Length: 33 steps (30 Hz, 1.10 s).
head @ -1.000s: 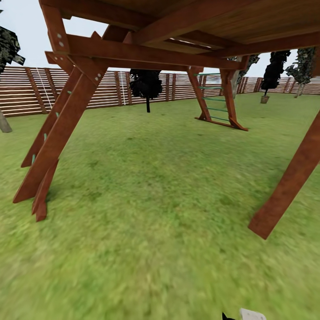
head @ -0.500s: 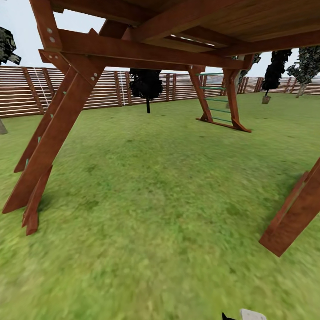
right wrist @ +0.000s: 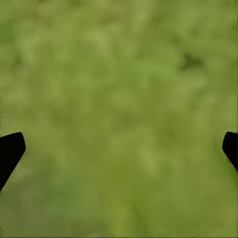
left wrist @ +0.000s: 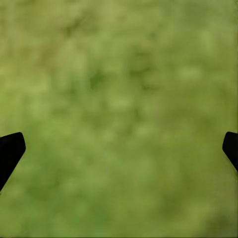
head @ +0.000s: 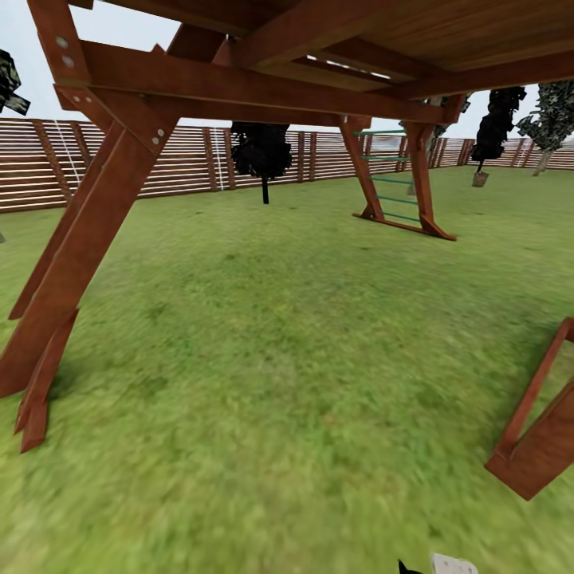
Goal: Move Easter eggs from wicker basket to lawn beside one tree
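The lawn [head: 287, 359] spreads ahead of me as short green grass. The Easter eggs and the wicker basket are out of view. A tree [head: 550, 112] with mottled grey-green leaves stands far off at the right, by the fence. In the left wrist view my left gripper [left wrist: 119, 148] is open, its dark fingertips [left wrist: 11, 151] wide apart over bare blurred grass. In the right wrist view my right gripper [right wrist: 119, 148] is open in the same way, with only grass between its fingertips [right wrist: 11, 151].
A red-brown wooden play frame stands over me: a slanted leg [head: 72, 255] at the left, another leg [head: 542, 446] at the right, a ladder [head: 395, 179] farther ahead. Dark thin-stemmed trees [head: 261, 151] and a slatted fence [head: 183, 159] line the back. Open grass runs between the legs.
The whole view has advanced under the wooden frame: both near legs have slid outward and lower in the picture. Both grippers look unchanged.
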{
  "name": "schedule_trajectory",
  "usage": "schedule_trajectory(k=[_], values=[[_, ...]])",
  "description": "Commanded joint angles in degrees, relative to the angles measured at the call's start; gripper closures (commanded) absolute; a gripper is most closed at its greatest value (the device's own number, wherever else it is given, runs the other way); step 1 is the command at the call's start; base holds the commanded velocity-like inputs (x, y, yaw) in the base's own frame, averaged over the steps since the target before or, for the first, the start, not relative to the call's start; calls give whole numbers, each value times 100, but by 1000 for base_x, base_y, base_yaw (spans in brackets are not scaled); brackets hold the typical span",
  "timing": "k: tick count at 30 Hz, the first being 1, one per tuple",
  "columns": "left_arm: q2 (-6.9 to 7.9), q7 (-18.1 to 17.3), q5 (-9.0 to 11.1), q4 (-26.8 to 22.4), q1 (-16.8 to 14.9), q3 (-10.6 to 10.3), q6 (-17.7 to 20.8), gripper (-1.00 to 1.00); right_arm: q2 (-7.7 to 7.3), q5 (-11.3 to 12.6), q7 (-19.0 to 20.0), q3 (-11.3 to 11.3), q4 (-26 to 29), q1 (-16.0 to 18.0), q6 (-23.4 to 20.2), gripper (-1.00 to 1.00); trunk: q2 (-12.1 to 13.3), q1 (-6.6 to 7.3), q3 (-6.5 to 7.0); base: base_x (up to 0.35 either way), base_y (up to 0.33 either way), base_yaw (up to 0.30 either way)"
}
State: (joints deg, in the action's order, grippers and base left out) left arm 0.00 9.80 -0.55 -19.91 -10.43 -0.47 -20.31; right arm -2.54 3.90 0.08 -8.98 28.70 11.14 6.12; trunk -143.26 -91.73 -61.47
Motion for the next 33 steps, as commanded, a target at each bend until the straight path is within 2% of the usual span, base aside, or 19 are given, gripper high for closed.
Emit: schedule_trajectory(k=[1,16,33], values=[[-1,22,-6,4,-3,-6,-17,-100,0,41,1,2,-5,2,21,-100,-1,-2,-5,336,0,0],[0,22,0,4,-3,-6,-17,-100,2,48,1,-7,5,2,21,-100,-1,-2,-5,336,1,0],[-8,22,0,4,-3,-6,-18,-100,1,37,1,4,-5,2,21,-100,-1,-2,-5,336,92,0]])
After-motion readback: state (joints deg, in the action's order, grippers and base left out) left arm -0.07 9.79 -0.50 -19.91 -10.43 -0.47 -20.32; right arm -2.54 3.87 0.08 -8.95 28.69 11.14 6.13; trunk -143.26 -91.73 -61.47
